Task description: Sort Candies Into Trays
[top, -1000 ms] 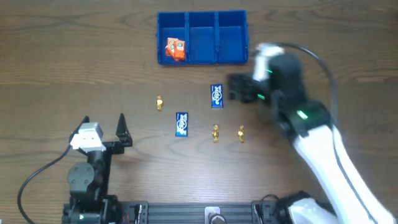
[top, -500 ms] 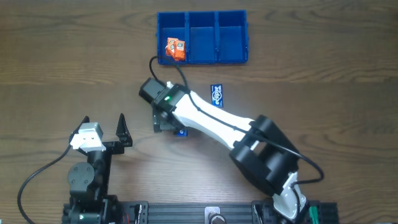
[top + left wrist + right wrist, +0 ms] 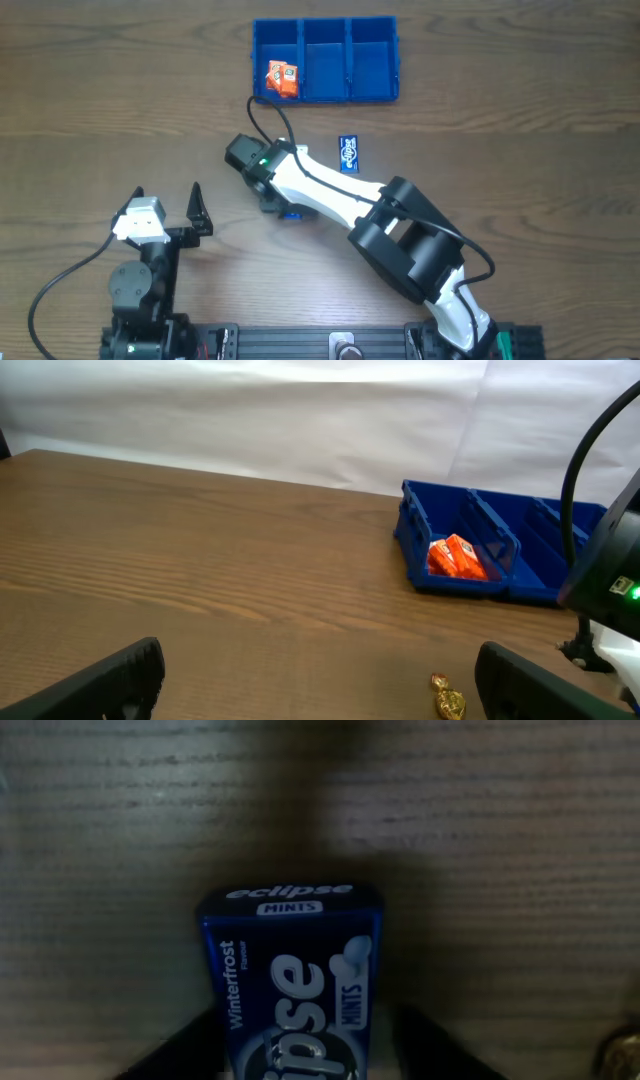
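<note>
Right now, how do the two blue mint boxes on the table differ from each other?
The free mint box lies in the open, nearer the blue tray; the other mint box sits between the right end effector's open fingers. The free mint box shows whole from above; the other mint box is mostly covered by the right arm there. Both are blue, flat on the wooden table, outside the tray.

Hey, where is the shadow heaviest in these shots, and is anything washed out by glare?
Right wrist view: heaviest, a dark shadow lies on the table around the blue mint box, likely from the right arm close above. Left wrist view: evenly lit, bright pale backdrop, orange candies clear. Top view: soft even light, no glare spots.
</note>
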Robot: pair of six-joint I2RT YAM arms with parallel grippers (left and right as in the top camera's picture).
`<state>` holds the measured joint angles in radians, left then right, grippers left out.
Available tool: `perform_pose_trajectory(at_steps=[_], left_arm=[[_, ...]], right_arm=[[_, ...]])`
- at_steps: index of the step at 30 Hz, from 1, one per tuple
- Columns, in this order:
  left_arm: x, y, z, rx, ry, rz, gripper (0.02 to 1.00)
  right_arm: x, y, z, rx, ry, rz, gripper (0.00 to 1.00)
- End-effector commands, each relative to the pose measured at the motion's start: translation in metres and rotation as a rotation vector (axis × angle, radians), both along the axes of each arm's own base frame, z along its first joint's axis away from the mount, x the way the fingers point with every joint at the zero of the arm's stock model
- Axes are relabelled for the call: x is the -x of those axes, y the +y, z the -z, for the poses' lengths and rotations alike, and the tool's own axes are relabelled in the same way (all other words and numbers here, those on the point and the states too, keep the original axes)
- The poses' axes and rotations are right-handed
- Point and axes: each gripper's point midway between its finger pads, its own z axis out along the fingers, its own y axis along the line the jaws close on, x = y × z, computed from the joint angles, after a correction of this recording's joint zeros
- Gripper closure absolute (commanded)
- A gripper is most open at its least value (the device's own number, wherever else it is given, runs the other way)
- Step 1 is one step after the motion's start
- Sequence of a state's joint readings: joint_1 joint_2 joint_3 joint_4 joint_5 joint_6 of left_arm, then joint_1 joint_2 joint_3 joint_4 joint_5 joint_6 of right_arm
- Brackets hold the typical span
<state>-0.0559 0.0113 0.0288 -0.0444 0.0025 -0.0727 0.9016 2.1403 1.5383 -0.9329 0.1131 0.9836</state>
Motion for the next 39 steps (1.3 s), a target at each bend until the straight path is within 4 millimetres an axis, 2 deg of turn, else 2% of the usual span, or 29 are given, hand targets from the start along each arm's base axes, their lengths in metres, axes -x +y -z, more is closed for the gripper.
perform_pose_trajectory(at_steps=[1, 3, 5, 7, 9, 10, 11, 12, 13, 14, 15, 17, 18, 20, 23, 28, 29, 32, 33, 36, 38, 39], left_arm=[[0.001, 0.002, 0.019, -0.017, 0.054, -0.006, 0.020], [0.001, 0.002, 0.019, -0.017, 0.054, -0.006, 0.020], [0.001, 0.002, 0.019, -0.017, 0.054, -0.006, 0.020], [0.001, 0.002, 0.019, -0.017, 0.054, -0.006, 0.020], [0.001, 0.002, 0.019, -0.017, 0.054, -0.006, 0.020], [0.001, 0.002, 0.019, -0.017, 0.054, -0.006, 0.020], [0.001, 0.002, 0.019, -0.017, 0.054, -0.006, 0.020], [0.001, 0.002, 0.019, -0.017, 0.054, -0.006, 0.020], [0.001, 0.002, 0.019, -0.017, 0.054, -0.006, 0.020], [0.001, 0.002, 0.019, -0.017, 0.054, -0.006, 0.020], [0.001, 0.002, 0.019, -0.017, 0.054, -0.006, 0.020], [0.001, 0.002, 0.019, -0.017, 0.054, -0.006, 0.020], [0.001, 0.002, 0.019, -0.017, 0.054, -0.006, 0.020], [0.001, 0.002, 0.019, -0.017, 0.054, -0.006, 0.020], [0.001, 0.002, 0.019, -0.017, 0.054, -0.006, 0.020], [0.001, 0.002, 0.019, -0.017, 0.054, -0.006, 0.020], [0.001, 0.002, 0.019, -0.017, 0.054, -0.006, 0.020], [0.001, 0.002, 0.019, -0.017, 0.054, -0.006, 0.020], [0.001, 0.002, 0.019, -0.017, 0.054, -0.006, 0.023], [0.001, 0.002, 0.019, -0.017, 0.054, -0.006, 0.020], [0.001, 0.002, 0.019, -0.017, 0.054, -0.006, 0.020], [0.001, 0.002, 0.019, -0.017, 0.054, -0.006, 0.020]], right_arm=[[-0.007, -0.002, 0.002, 0.016, -0.020, 0.013, 0.741], [-0.008, -0.002, 0.002, 0.015, -0.021, 0.001, 0.776], [-0.012, -0.002, -0.007, 0.004, -0.037, -0.017, 0.783], [-0.027, -0.006, -0.042, -0.027, -0.105, -0.052, 0.783], [-0.063, -0.025, -0.105, -0.033, -0.230, -0.067, 0.783], [-0.075, -0.031, -0.123, -0.026, -0.267, -0.069, 0.785], [-0.105, -0.042, -0.162, -0.023, -0.342, -0.071, 0.779], [-0.130, -0.049, -0.186, -0.030, -0.405, -0.082, 0.776], [-0.155, -0.056, -0.205, -0.043, -0.461, -0.070, 0.774], [-0.176, -0.062, -0.215, -0.048, -0.499, -0.064, 0.774], [-0.208, -0.073, -0.222, -0.046, -0.549, -0.054, 0.774], [-0.237, -0.076, -0.214, -0.038, -0.589, -0.064, 0.774], [-0.254, -0.075, -0.200, -0.035, -0.606, -0.065, 0.774], [-0.270, -0.073, -0.173, -0.028, -0.600, -0.058, 0.776], [-0.278, -0.069, -0.149, -0.021, -0.584, -0.060, 0.779], [-0.280, -0.070, -0.132, -0.009, -0.562, -0.060, 0.755], [-0.281, -0.069, -0.132, -0.010, -0.564, -0.060, 0.693], [-0.282, -0.068, -0.136, -0.016, -0.573, -0.060, 0.336], [-0.282, -0.068, -0.140, -0.020, -0.577, -0.060, 0.277], [-0.278, -0.070, -0.162, -0.032, -0.602, -0.057, 0.272], [-0.268, -0.076, -0.182, -0.031, -0.610, -0.068, 0.272], [-0.256, -0.082, -0.190, -0.024, -0.597, -0.071, 0.270]])
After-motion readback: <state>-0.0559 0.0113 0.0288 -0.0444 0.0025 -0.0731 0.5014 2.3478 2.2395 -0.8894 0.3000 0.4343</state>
